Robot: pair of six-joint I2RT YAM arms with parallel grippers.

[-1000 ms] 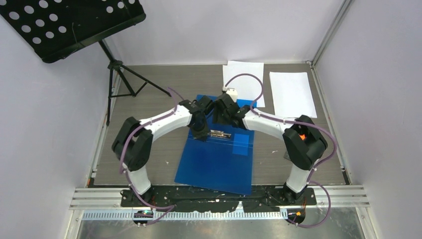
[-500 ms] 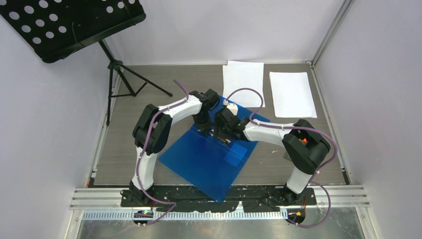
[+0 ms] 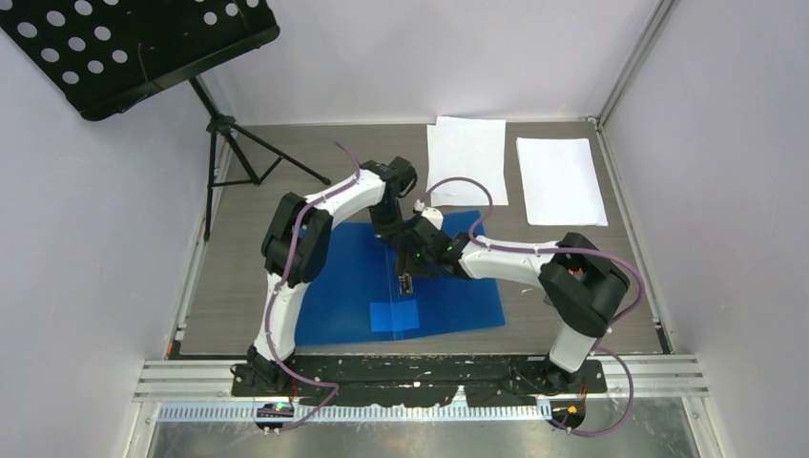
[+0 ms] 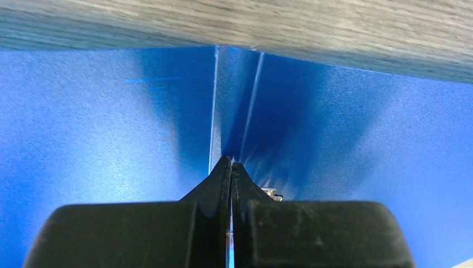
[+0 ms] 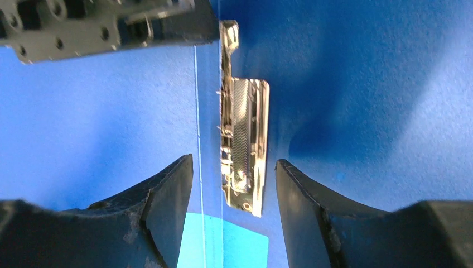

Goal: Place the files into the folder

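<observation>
The blue folder (image 3: pixel 343 286) lies spread open on the table, its spine crease (image 4: pixel 234 100) running away from me. My left gripper (image 3: pixel 386 229) is shut, with its tips (image 4: pixel 231 163) down on the crease at the far edge and nothing visibly held. Open, my right gripper (image 3: pixel 408 277) hovers low over the metal clip (image 5: pixel 244 145), one finger (image 5: pixel 167 190) on each side and clear of it. Two white files (image 3: pixel 466 157) (image 3: pixel 560 179) lie flat at the back right, outside the folder.
A black music stand (image 3: pixel 124 48) on a tripod (image 3: pixel 229 143) occupies the back left corner. White walls close in both sides and the back. A pale label patch (image 3: pixel 394 316) shows through the folder near the front edge.
The folder has turned about a quarter turn and now lies wide across the table. The left gripper moved a little toward the far side; the right gripper moved over the clip.
</observation>
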